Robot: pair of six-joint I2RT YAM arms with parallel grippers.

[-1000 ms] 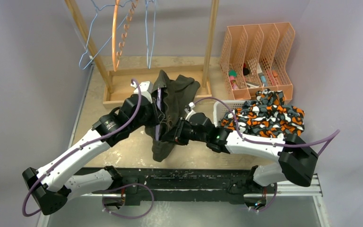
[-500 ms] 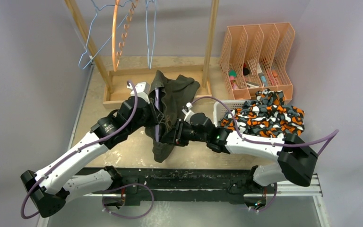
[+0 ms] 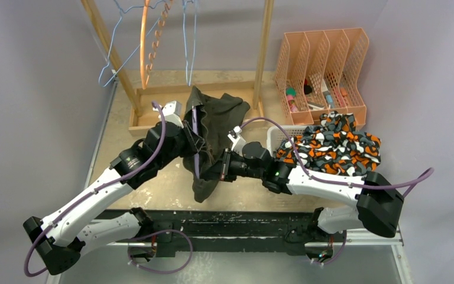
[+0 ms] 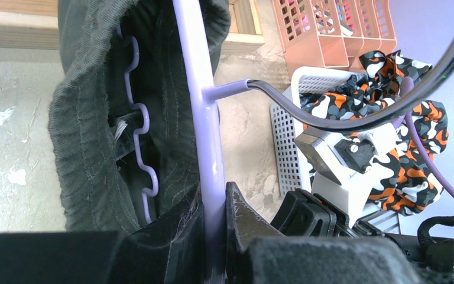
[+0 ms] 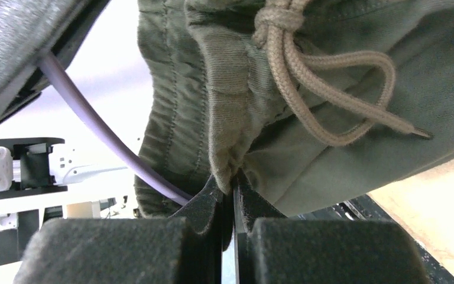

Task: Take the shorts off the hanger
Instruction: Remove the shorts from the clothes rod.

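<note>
Olive-green shorts (image 3: 214,125) hang in mid-air between your two arms, above the near half of the table (image 3: 153,184), threaded on a lilac plastic hanger (image 4: 204,118). The only writing you can read is a small white label on the right arm's black housing in the left wrist view, which seems to say "DAMIAO"; the line under it is too small to make out.

Your left gripper (image 4: 213,208) is pressed together on the hanger's smooth straight bar. That view alone shows the wavy notched inner rail, the ribbed waistband draped round it, and the dark metal hook curving off the bar.

Your right gripper (image 5: 232,184) is pinched tight on a fold of the waistband edge. Only its wrist view shows the beige braided drawstring (image 5: 325,109), knotted and looping down over the soft stitched cotton.

The top view gives what neither wrist camera does: both arms meet at the garment from opposite sides, and the shorts' lower end dangles towards the table's near edge.

To the right, orange-black-white camo shorts (image 3: 331,147) lie heaped in a white perforated basket (image 3: 271,137). Behind it stands a peach mesh file organiser (image 3: 322,65) holding small items. At the back, a wooden rack (image 3: 265,41) carries thin blue wire hangers (image 3: 185,44) and an orange hanger (image 3: 144,47).
</note>
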